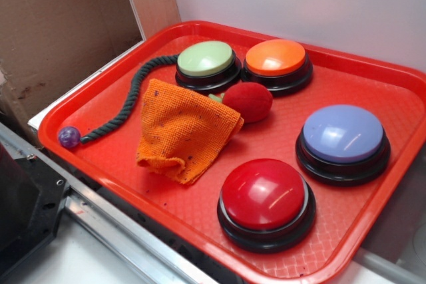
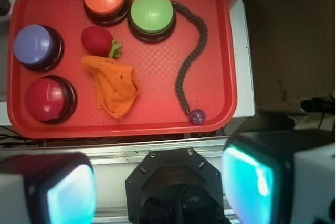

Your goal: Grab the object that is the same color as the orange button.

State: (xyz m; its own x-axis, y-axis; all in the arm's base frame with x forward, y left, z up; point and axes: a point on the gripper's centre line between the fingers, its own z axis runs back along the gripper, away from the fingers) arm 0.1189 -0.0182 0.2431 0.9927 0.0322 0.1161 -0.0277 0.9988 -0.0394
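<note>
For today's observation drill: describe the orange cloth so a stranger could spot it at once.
On the red tray, look mid-left, between the dark rope and the red button. The orange cloth lies crumpled there beside a red plush strawberry; it alone is flat, woven fabric.

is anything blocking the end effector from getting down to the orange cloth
Nothing visible does. The end effector is open, high above the tray's near edge; the orange cloth lies uncovered, with the red plush strawberry touching only its far edge.
</note>
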